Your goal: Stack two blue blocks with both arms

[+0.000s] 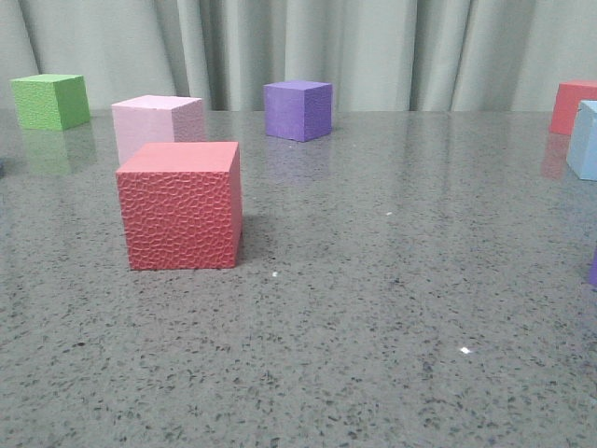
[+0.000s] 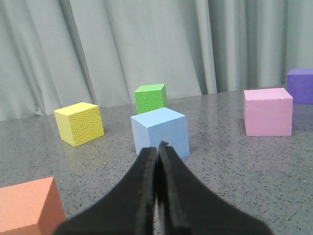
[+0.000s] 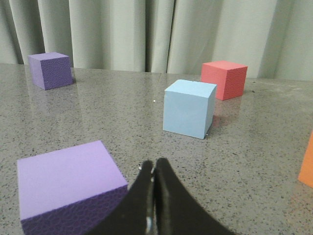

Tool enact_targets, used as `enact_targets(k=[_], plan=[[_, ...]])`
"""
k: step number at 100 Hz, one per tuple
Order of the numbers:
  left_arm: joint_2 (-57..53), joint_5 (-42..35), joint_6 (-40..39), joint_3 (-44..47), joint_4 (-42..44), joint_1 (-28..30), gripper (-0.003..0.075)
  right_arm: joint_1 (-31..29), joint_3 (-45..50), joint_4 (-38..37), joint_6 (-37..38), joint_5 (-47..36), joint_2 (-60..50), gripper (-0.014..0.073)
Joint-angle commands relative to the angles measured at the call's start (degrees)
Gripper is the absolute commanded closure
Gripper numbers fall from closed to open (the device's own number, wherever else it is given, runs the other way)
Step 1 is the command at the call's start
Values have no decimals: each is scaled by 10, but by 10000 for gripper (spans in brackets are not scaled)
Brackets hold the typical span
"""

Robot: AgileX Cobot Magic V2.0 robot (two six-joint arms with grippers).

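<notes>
We see a grey speckled table [image 1: 373, 355] running back to a pale curtain [image 1: 392, 47]. Nearest in the front view stands a red pebbled cube [image 1: 180, 205], with a pink cube [image 1: 157, 126] just behind it, a green cube [image 1: 50, 101] far left, and a purple cube [image 1: 298, 109] at the back centre. At the right edge a blue block [image 1: 585, 140] is partly cut off, with a red cube [image 1: 572, 105] just behind it.

Neither arm shows in the front view. In the left wrist view, our left gripper [image 2: 157, 152] hangs low over the table, pointing level towards a blue block [image 2: 160, 132] that rests flat just beyond the fingertips, apart from them. Its jaws are pressed together and hold nothing. A yellow cube [image 2: 79, 123] and the green cube [image 2: 151, 98] lie near that block, the pink cube [image 2: 268, 111] further aside, and an orange cube [image 2: 29, 205] close to the camera.

In the right wrist view, our right gripper [image 3: 153, 169] is likewise low and level, jaws closed and empty. The other blue block [image 3: 189, 108] sits well ahead of it, near the red cube [image 3: 224, 79]. A lilac cube [image 3: 68, 183] lies just beside the fingers.
</notes>
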Motion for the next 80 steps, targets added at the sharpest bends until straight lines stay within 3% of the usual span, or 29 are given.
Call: enact_targets(k=[1, 37, 63, 80], plan=[[-18, -43, -5, 23, -1, -5, 739, -1, -10, -2, -5, -42, -14, 716], [-18, -45, -5, 7, -21, -5, 739, -1, -18, 0, -5, -80, -14, 716], [23, 56, -5, -84, -115, -5, 739, -1, -107, 59, -5, 17, 2, 716], [117, 173, -5, -194, -126, -5, 739, -1, -213, 68, -5, 149, 71, 716]])
